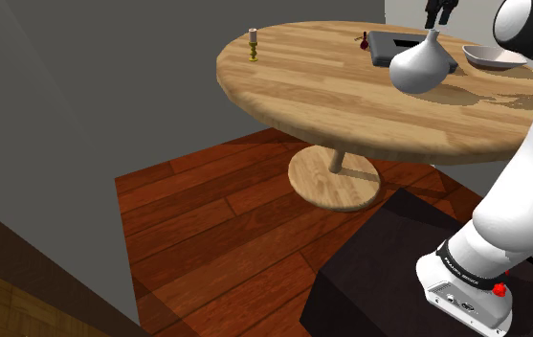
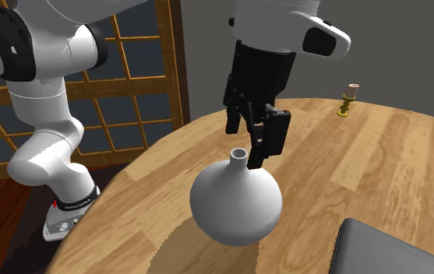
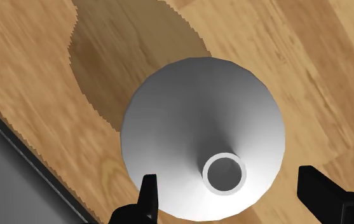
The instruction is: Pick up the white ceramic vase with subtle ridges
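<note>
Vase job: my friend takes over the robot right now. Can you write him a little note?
Tool: open, right above the white vase, its fingers either side of the neck, not touching.
Vase: upright on the round wooden table.
Done: tool lined up over it.
Left: lower a bit, close on the neck, lift.

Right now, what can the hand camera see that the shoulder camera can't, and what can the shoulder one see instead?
Wrist view: straight down into the white vase's round mouth, between the open gripper's black fingers. Shoulder view: the small candlestick, a shallow bowl, the table's pedestal and the red-brown floor. Both: the vase, the wooden tabletop and the dark tray.
</note>
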Available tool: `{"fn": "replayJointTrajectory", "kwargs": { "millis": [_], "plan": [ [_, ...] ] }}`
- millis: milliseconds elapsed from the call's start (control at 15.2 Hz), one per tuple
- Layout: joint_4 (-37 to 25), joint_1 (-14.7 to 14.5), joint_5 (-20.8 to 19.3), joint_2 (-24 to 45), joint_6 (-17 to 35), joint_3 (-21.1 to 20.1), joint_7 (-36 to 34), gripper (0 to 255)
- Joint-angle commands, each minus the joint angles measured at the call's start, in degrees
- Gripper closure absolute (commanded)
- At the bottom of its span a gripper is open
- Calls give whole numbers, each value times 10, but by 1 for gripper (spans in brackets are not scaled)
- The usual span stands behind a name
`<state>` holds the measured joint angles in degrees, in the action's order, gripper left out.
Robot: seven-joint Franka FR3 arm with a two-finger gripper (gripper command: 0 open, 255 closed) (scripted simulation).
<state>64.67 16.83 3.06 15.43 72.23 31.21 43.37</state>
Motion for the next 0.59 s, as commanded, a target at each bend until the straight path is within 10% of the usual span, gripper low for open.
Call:
{"fn": "replayJointTrajectory", "kwargs": {
  "millis": [0,264,330,528],
  "plan": [
    [30,-7,-5,-10,21,-1,-4,0],
    [68,-14,-12,-24,47,-2,-9,0],
    [67,-14,-12,-23,46,-3,-10,255],
    [68,-14,-12,-24,46,-3,-10,255]
  ]
}}
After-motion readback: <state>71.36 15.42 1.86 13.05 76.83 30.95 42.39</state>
